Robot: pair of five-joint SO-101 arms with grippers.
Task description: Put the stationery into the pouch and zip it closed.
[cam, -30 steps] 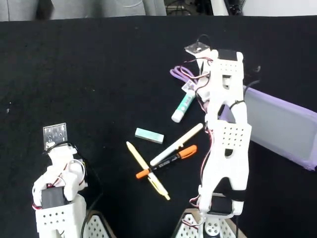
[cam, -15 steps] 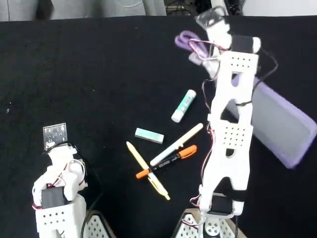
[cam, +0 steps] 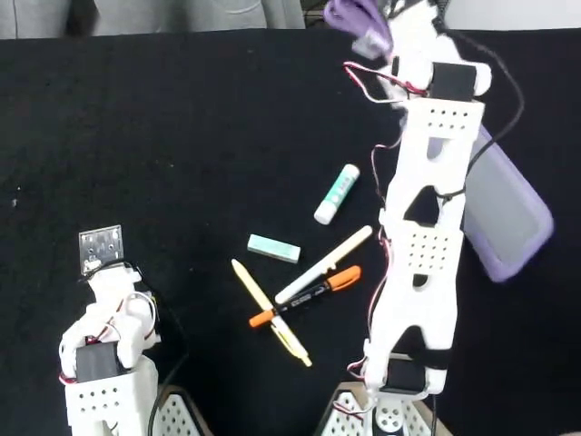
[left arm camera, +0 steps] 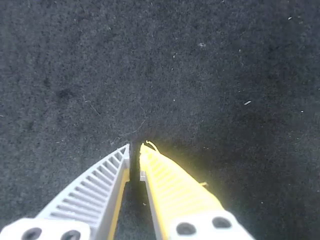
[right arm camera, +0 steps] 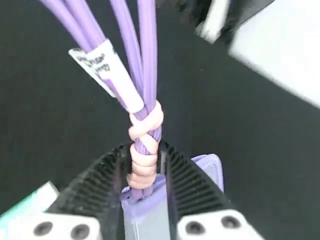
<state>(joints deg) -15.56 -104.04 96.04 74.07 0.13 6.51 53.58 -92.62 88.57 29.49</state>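
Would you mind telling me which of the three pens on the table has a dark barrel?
The orange-capped marker: its middle is black. The cream pen beside it and the yellow pen crossing it are pale all along.

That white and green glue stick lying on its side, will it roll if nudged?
Probably: the glue stick looks round and lies on its side, so a sideways nudge may roll it. The fuzzy black table covering might slow it.

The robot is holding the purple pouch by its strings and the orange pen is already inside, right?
No. The right gripper does hold the pouch by its strings, but the orange pen lies on the table outside it, as the high view shows.
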